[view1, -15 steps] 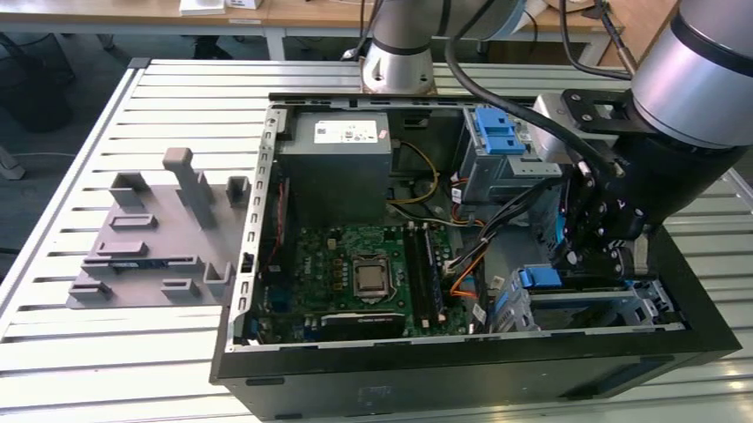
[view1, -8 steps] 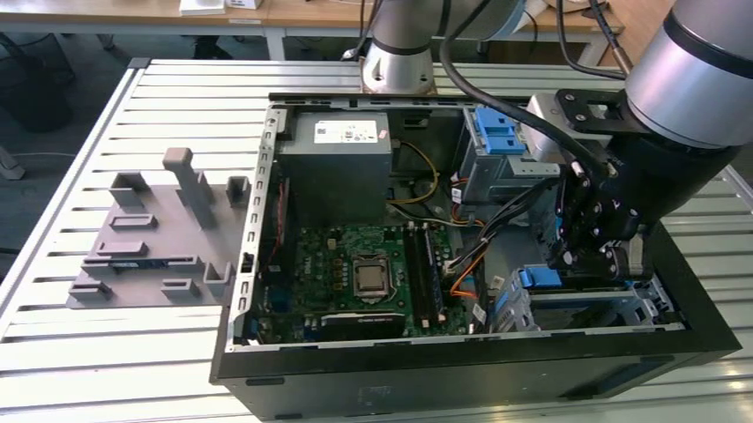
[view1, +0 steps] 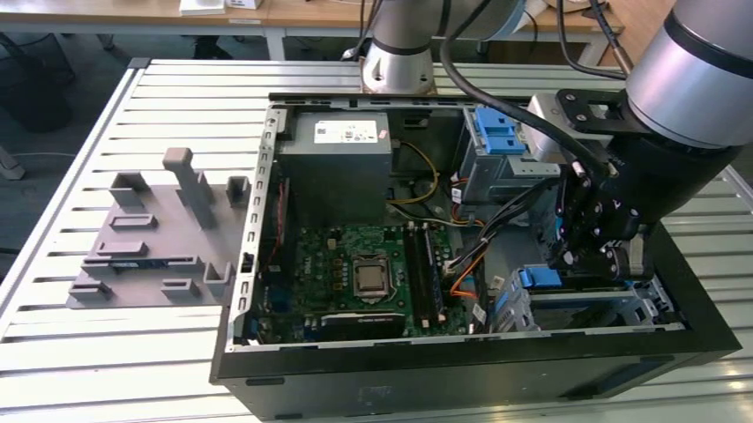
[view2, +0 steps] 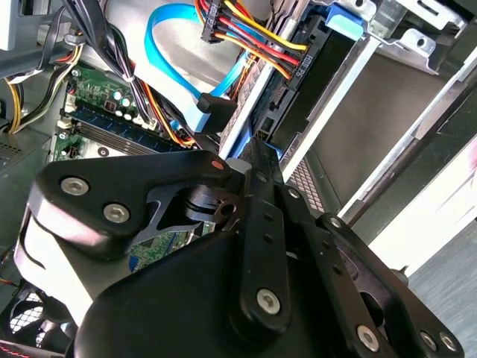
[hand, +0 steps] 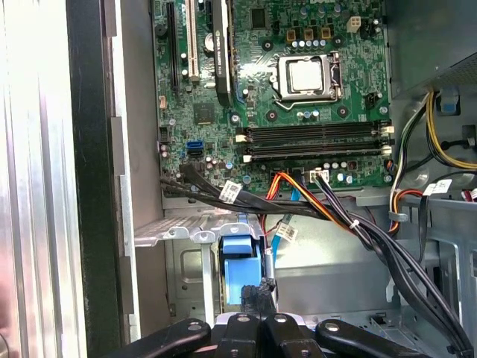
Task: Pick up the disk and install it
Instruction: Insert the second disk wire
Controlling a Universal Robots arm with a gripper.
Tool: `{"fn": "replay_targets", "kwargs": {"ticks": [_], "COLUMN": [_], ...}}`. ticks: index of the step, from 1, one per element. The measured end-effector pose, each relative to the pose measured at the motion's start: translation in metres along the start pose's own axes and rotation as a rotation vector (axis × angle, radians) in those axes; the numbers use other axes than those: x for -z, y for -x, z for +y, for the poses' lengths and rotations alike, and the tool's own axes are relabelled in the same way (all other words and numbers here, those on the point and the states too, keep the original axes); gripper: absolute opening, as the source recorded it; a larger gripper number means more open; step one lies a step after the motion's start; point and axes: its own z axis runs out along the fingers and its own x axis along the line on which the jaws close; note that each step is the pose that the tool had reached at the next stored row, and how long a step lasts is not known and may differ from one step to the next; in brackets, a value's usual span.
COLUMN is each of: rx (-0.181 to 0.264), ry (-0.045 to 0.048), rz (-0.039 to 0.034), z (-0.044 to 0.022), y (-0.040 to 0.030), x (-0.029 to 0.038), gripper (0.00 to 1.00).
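The disk (view1: 541, 278) sits in the lower bay at the front corner of the open computer case, on the exterior view's right. Its blue carrier end (hand: 240, 268) faces outward. In the second wrist view its dark face (view2: 317, 97) runs between blue and pale rails into the metal bay. My gripper (view1: 573, 268) hangs right at that end. Its black fingertips (hand: 258, 297) are drawn together against the blue end. In the second wrist view, one finger (view2: 255, 160) lies over the middle of the disk's end. Nothing is clamped between the fingers.
A bundle of black and coloured cables (hand: 313, 205) crosses just beside the bay. A loose blue data cable (view2: 205, 112) hangs close to the disk. The motherboard (view1: 365, 273), power-supply box (view1: 341, 167) and upper drive cage (view1: 500, 145) occupy the case. A grey fixture (view1: 153, 238) stands on the slatted table.
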Motion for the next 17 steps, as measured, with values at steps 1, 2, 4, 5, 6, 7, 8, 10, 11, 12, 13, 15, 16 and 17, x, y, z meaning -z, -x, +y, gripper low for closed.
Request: {"fn": "replay_targets", "kwargs": {"ticks": [1, 2, 4, 5, 6, 7, 8, 10, 11, 12, 13, 15, 16, 17], "rx": [0.0, 0.0, 0.0, 0.0, 0.0, 0.0, 0.0, 0.0, 0.0, 0.0, 0.0, 0.0, 0.0, 0.0], "ry": [0.0, 0.0, 0.0, 0.0, 0.0001, 0.0, 0.0, 0.0001, 0.0, 0.0, 0.0, 0.0001, 0.0, 0.0], "rz": [0.0, 0.0, 0.0, 0.0, 0.0001, 0.0, 0.0, 0.0, 0.0, 0.0, -0.0001, 0.0, -0.0001, 0.0], "z": [0.0, 0.0, -0.0001, -0.0001, -0.0001, -0.0001, -0.0002, -0.0002, -0.0002, -0.0003, -0.0003, -0.0013, -0.0014, -0.0014], "y": [0.0, 0.0, 0.0, 0.0, 0.0, 0.0, 0.0, 0.0, 0.0, 0.0, 0.0, 0.0001, 0.0001, 0.0001], "x": [0.0, 0.0, 0.0, 0.0, 0.0, 0.0, 0.0, 0.0, 0.0, 0.0, 0.0, 0.0, 0.0, 0.0], "gripper": [0.11, 0.11, 0.11, 0.11, 0.11, 0.11, 0.17, 0.17, 0.17, 0.17, 0.17, 0.1, 0.1, 0.1]}}
